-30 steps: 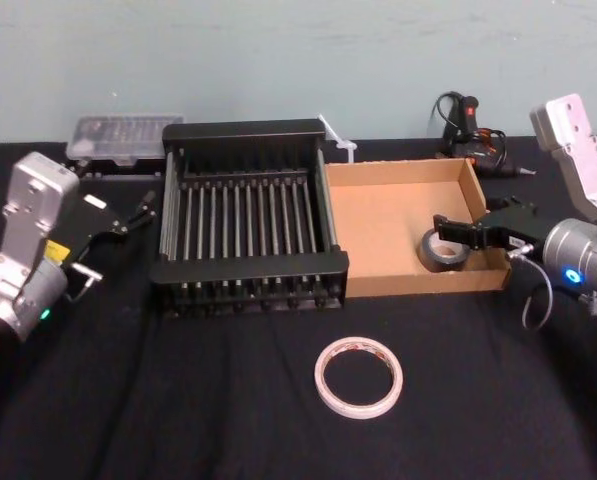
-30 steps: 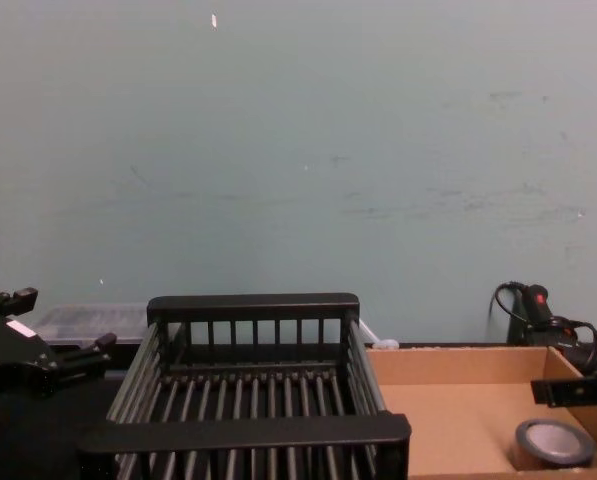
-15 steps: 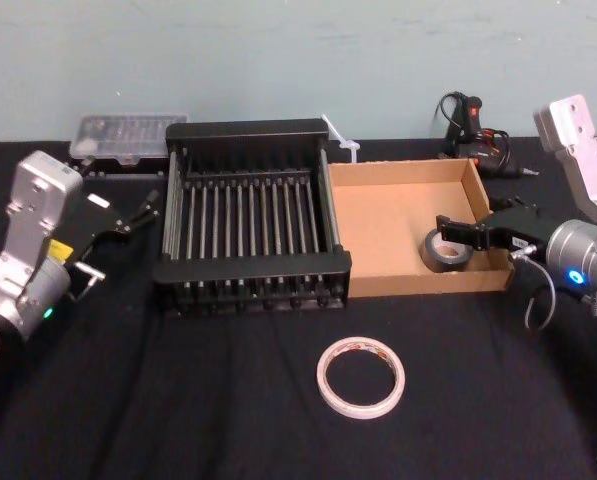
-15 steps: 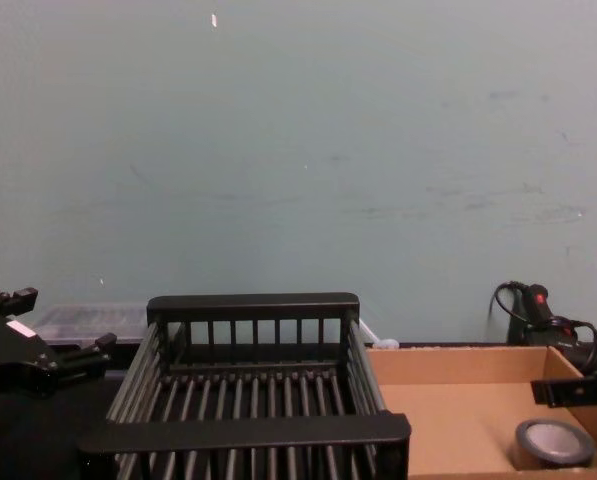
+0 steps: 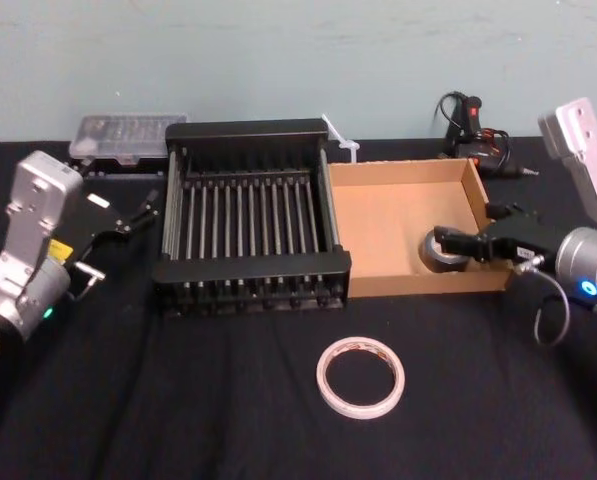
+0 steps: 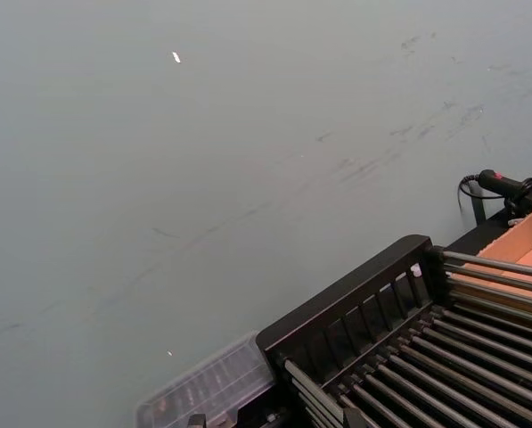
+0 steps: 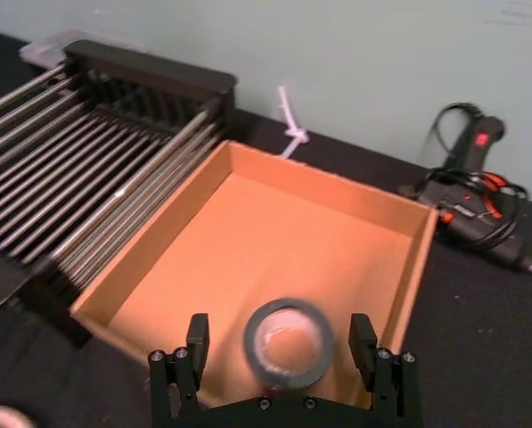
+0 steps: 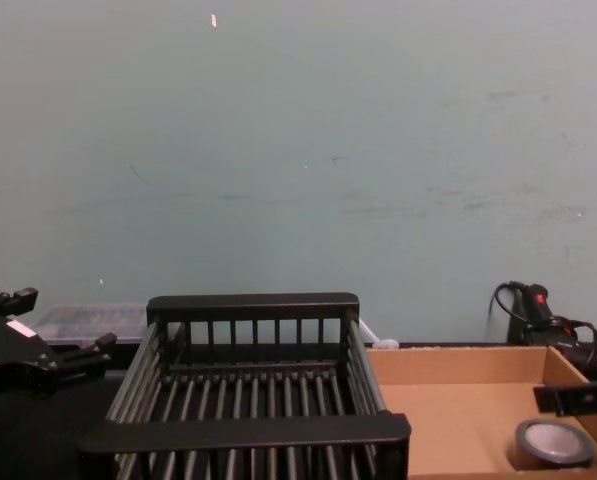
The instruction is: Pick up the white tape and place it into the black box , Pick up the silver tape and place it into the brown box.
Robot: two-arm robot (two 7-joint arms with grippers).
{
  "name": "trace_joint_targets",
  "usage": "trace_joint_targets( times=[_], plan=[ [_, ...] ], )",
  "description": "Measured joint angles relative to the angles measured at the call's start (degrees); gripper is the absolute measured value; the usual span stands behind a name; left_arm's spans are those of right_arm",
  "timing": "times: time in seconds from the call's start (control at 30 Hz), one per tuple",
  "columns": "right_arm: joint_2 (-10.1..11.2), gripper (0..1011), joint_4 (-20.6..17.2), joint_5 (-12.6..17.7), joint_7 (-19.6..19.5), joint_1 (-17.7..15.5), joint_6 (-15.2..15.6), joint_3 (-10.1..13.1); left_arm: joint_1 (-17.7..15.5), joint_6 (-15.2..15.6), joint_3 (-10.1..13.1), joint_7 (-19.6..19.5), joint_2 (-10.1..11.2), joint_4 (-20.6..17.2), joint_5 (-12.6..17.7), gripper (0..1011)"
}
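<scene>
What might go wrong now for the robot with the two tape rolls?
1. The right gripper is open right by the silver tape, above the brown box. When it pulls away, a finger might bump the roll or snag the cardboard wall.
2. The white tape lies flat on the black cloth, so it may be tricky to pinch and might slip.
The left gripper waits beside the black box.
</scene>
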Motion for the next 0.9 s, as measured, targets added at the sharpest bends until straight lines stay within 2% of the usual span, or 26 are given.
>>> trace_joint_targets(
  times=[0.47,0.67,0.9],
  plan=[
    [4.7,1002,-8.1,2.3,2.9,-5.1,1.2,-1.5,0.0,0.0,0.0,0.0,0.0,0.0,0.0,1001],
    [7.2,1002,-11.0,2.7,4.5,-6.7,0.9,-3.4,0.0,0.0,0.0,0.0,0.0,0.0,0.0,1001],
    [9.0,1002,-12.6,2.7,5.8,-7.3,0.5,-5.8,0.0,0.0,0.0,0.0,0.0,0.0,0.0,1001]
  ],
)
